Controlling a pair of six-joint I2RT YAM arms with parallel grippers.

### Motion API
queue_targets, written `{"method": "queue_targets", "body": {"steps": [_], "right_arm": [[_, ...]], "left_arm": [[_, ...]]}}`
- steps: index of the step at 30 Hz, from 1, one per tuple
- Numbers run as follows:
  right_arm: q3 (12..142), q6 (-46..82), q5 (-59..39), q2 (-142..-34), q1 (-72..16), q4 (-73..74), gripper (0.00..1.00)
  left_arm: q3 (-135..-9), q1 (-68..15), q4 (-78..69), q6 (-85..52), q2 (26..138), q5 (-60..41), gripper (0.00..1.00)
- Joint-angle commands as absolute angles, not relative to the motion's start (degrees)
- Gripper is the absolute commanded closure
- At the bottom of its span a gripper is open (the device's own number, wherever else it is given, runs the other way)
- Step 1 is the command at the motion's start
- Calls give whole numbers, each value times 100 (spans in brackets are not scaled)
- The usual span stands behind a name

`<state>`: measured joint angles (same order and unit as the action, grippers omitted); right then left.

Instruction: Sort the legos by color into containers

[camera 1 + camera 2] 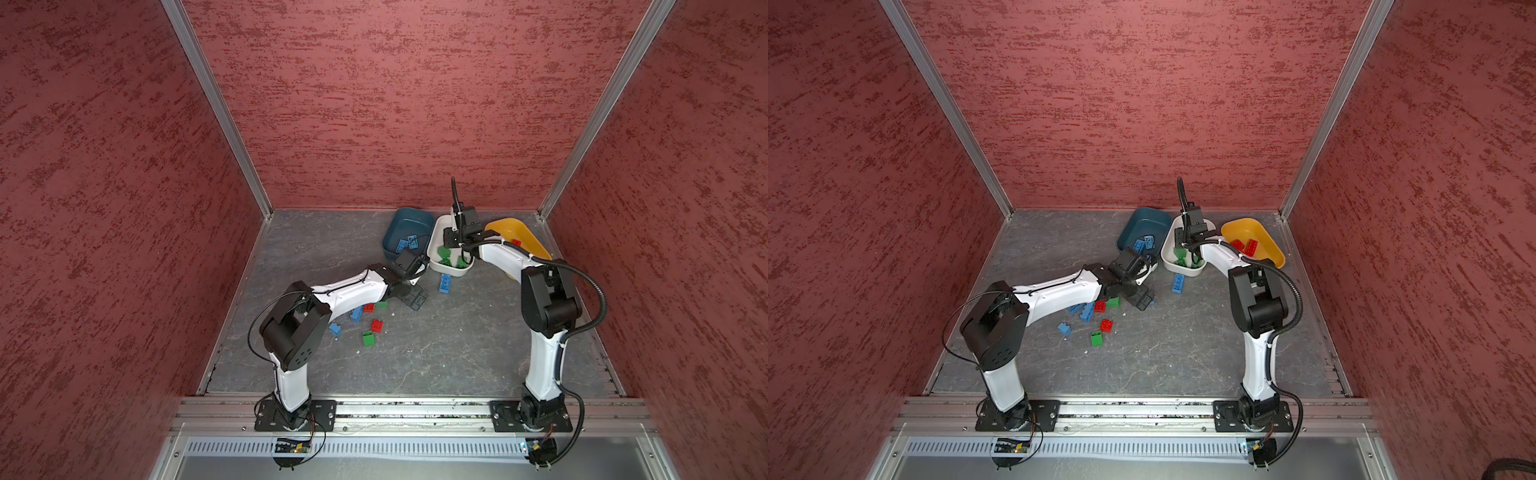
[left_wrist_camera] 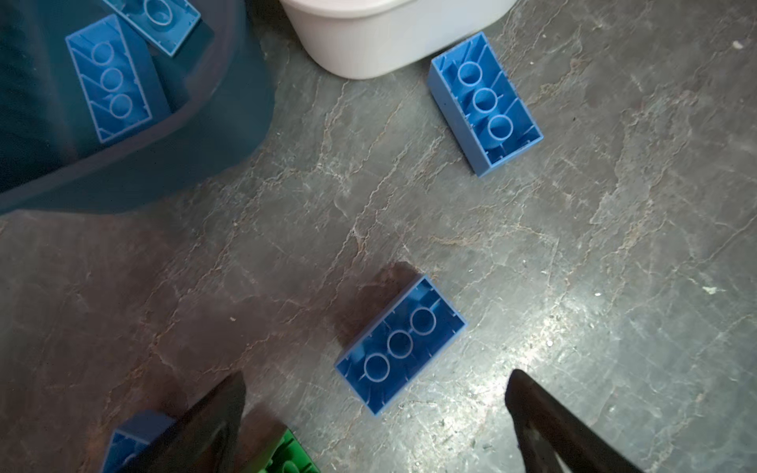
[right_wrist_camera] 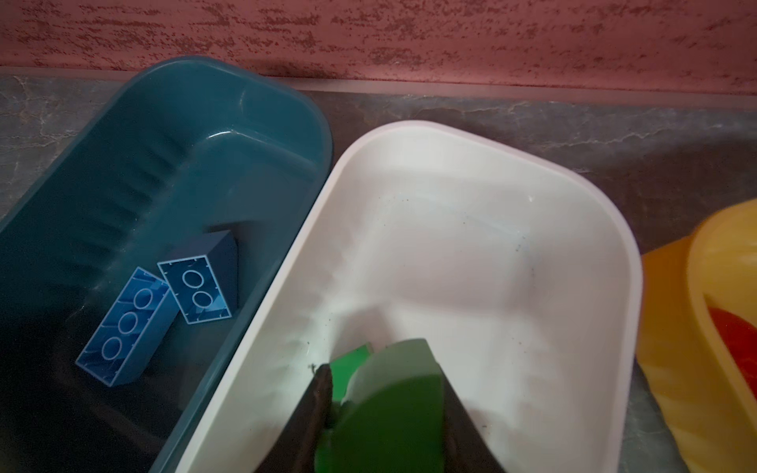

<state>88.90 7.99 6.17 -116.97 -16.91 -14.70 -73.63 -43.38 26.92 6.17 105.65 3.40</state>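
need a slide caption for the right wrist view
Right gripper, jaws shut on a green plastic brick, over the white plastic tub beside the dark teal plastic tub.

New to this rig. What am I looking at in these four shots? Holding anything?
Two white-and-black robot arms work over a grey stone-pattern table. Two pictures look down from overhead; the others come from a camera on each wrist. At the back sit three plastic tubs: dark teal tub with blue studded bricks, white tub with green bricks, yellow-orange tub with red bricks. More bricks lie loose near the left arm. The left fingers are open, close to an upturned blue oblong brick. The right fingers are shut on a green brick above the white tub.
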Motion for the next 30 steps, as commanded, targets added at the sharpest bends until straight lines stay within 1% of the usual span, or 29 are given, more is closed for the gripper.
{"method": "queue_targets", "body": {"steps": [1, 5, 9, 11, 12, 14, 18, 22, 24, 27, 30], "right_arm": [[9220, 632, 793, -11836, -1654, -1716, 58], [9280, 617, 645, -11707, -1661, -1732, 39], [9066, 634, 422, -11294, -1659, -1682, 26], [8882, 667, 265, -11034, -1661, -1631, 20], [8759, 712, 177, -10871, -1655, -1597, 15], [8503, 787, 48, -10566, -1662, -1530, 2], [7802, 1163, -112, -9885, -1656, -1303, 1], [6934, 1577, -447, -9220, -1672, -969, 1], [6626, 1717, -441, -8947, -1670, -935, 1], [6224, 1891, -363, -8608, -1669, -903, 1], [5885, 2090, -313, -8362, -1670, -834, 1]], "left_arm": [[-7571, -4373, 2987, 1123, 10738, 219, 1], [-7793, -4386, 3246, 1359, 10980, -3, 1], [-7987, -4360, 3322, 1488, 11257, 146, 1], [-8113, -4333, 3415, 1561, 11412, 20, 5], [-8188, -4332, 3469, 1604, 11495, -12, 7], [-8317, -4333, 3575, 1682, 11644, -58, 11], [-8455, -4328, 3627, 1756, 11866, -146, 17], [-8491, -4324, 3680, 1655, 11998, -318, 29], [-8450, -4332, 3689, 1594, 11993, -403, 34], [-8344, -4343, 3665, 1526, 11951, -447, 38], [-8272, -4358, 3648, 1460, 11936, -429, 45]]}}
